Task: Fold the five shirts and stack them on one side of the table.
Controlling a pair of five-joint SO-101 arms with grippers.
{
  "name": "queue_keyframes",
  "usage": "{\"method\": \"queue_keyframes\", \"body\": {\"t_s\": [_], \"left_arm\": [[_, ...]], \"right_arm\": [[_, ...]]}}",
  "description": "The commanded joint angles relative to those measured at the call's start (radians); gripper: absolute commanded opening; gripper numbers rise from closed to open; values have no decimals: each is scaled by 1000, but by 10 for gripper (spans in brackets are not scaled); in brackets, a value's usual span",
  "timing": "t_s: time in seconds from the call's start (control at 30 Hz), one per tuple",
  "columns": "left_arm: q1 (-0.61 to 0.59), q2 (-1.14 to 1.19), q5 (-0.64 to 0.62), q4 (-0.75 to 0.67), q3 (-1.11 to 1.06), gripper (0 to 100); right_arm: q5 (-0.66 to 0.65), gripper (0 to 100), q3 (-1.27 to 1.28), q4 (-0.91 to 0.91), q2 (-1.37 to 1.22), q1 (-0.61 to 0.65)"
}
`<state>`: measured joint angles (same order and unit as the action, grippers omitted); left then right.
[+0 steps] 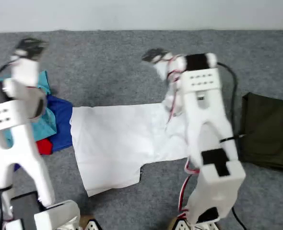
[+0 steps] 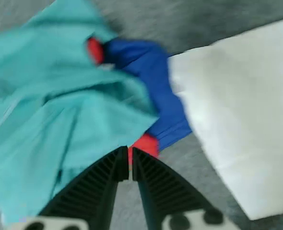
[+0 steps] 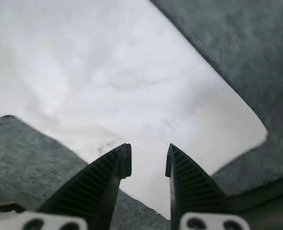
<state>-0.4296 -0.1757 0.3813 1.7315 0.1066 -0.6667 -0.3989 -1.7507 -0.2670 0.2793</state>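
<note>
Your left gripper point(image 2: 129, 165) is hanging over the heap of shirts at the left side of the surface point(image 1: 108, 62), and its jaws are pressing together at the tips with no cloth visibly caught between them. Under it the teal shirt point(image 2: 50, 120) is lying rumpled on top of the heap. The blue shirt point(image 2: 156, 81) is poking out from beneath the teal one on the side toward the middle of the surface, and bits of the red shirt point(image 2: 145, 143) are peeking out just past the gripper's tips.

Your right gripper point(image 3: 148, 163) is hovering with its jaws parted, gripping nothing, over the white shirt point(image 1: 117, 143) near that shirt's edge. The white shirt is lying spread flat across the middle of the surface, and its left edge is sitting just beside the blue shirt. The dark green shirt point(image 1: 268, 134) is resting at the right side, apart from the white one, beyond your right arm.
</note>
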Motion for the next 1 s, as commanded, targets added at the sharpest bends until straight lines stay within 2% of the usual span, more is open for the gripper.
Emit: {"method": "queue_keyframes", "body": {"t_s": [0.0, 0.13, 0.37, 0.5, 0.63, 0.8, 0.97], "left_arm": [[-146, -48, -5, 21, 2, 24], [-287, -43, 58, 21, -1, 24], [-436, -41, 138, 20, -1, 25], [-496, -48, 169, 20, -1, 25], [-540, -48, 190, 20, 1, 25], [-566, -48, 207, 20, 4, 25], [-572, -48, 207, 20, 4, 25]], "right_arm": [[-12, 146, 98, -42, 130, 151], [3, 247, 256, -4, 193, 355], [86, 251, 483, 197, 222, 713], [126, 251, 577, 332, 219, 852], [138, 251, 664, 469, 217, 921], [135, 250, 763, 633, 189, 944], [133, 248, 723, 659, 33, 938]]}}
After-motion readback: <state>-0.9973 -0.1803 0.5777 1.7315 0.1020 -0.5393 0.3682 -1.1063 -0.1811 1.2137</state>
